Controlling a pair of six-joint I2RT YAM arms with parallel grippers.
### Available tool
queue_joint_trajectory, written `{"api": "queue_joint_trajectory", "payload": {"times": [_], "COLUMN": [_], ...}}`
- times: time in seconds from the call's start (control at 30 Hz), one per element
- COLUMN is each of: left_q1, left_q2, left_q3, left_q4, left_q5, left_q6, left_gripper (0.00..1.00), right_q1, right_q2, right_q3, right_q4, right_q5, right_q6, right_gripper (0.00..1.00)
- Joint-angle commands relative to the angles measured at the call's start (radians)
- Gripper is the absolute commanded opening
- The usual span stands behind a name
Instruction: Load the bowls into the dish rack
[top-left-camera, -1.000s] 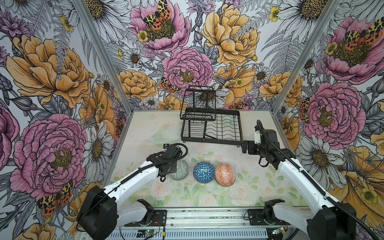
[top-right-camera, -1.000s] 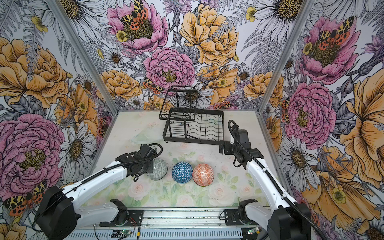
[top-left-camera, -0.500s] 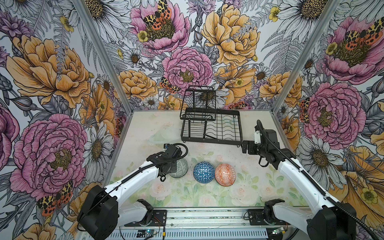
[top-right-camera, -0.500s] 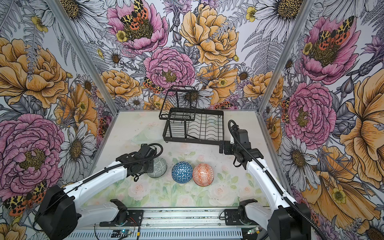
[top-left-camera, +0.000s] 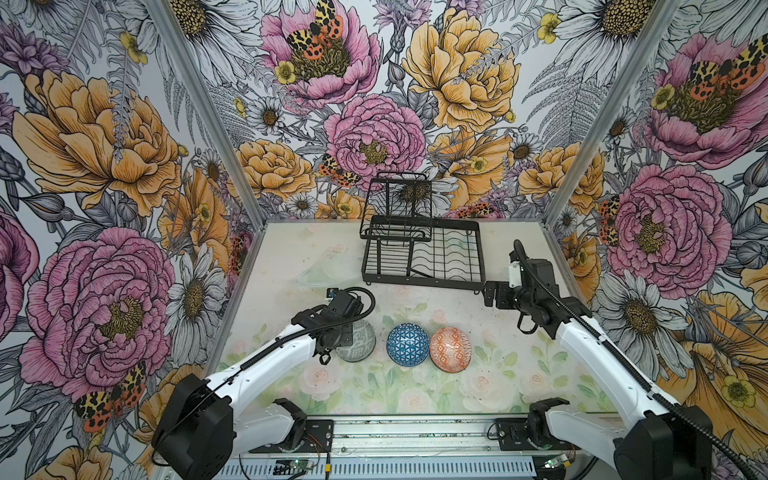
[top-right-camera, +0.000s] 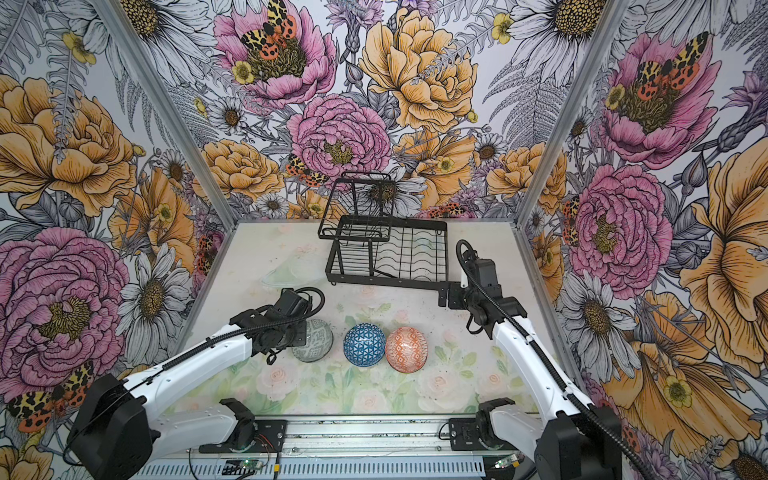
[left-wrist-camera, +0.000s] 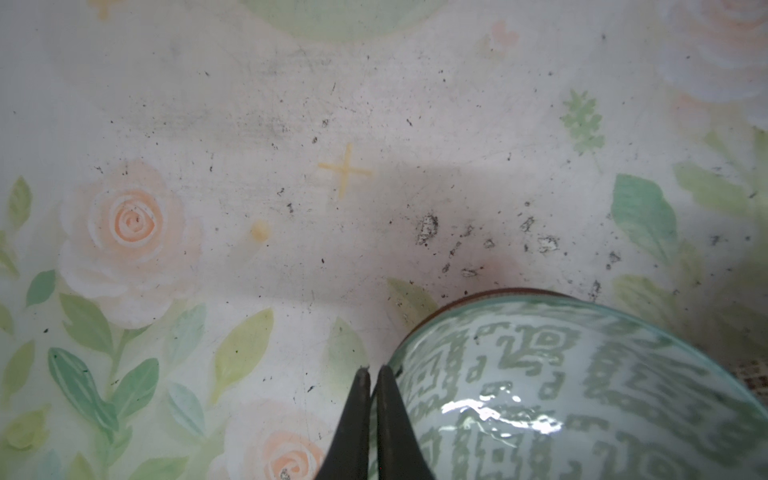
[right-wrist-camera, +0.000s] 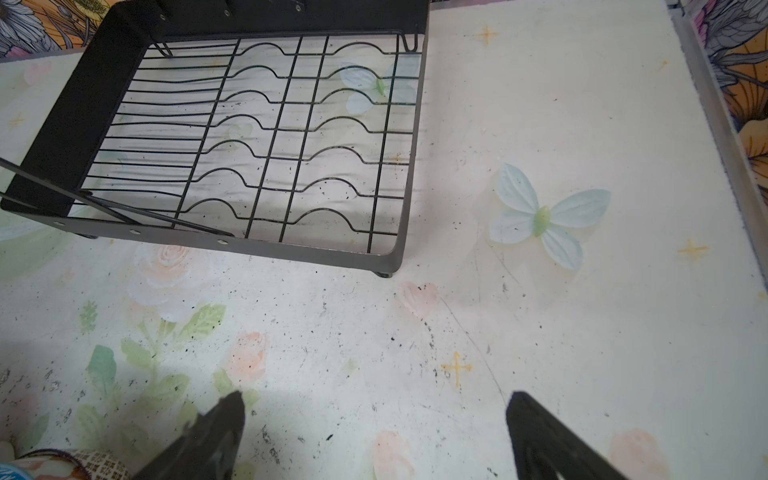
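Three bowls lie dome-up in a row near the table's front in both top views: grey-green bowl, blue lattice bowl, orange-white bowl. My left gripper is at the grey-green bowl's left edge, its fingers pinched almost together with a thin strip of the wall between them. The black wire dish rack stands at the back with nothing in it. My right gripper hangs open before the rack's right front corner.
A taller wire basket tier rises at the rack's back left. Flowered walls close in the left, back and right sides. An edge of the orange-white bowl shows in the right wrist view's corner. Both arm bases sit on the front rail.
My left gripper's fingers have come together at the grey-green bowl's edge. The right arm and the other two bowls have not moved.
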Motion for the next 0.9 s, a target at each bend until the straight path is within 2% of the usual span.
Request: {"api": "queue_joint_trajectory", "payload": {"times": [0.0, 0.4, 0.67, 0.87], "left_q1": [-0.007, -0.027, -0.037, -0.038], "left_q2": [-0.007, -0.005, 0.044, 0.047], "left_q3": [-0.006, -0.014, -0.019, -0.010], "left_q4": [0.013, 0.014, 0.014, 0.006], "left_q5": [0.006, 0.047, 0.053, 0.036], "left_q6": [0.009, 0.006, -0.010, -0.006], "left_gripper": [0.10, 0.22, 0.21, 0.16], "right_q1": [0.010, 0.009, 0.009, 0.010], "right_q2": [-0.009, -0.009, -0.010, -0.015], "right_q3": [0.021, 0.020, 0.018, 0.019], "right_q4": [0.002, 0.002, 0.002, 0.001], "right_q5": [-0.008, -0.006, -0.006, -0.005], "right_q6": [-0.008, -0.008, -0.010, -0.010], "right_gripper": [0.99, 0.99, 0.99, 0.99]}}
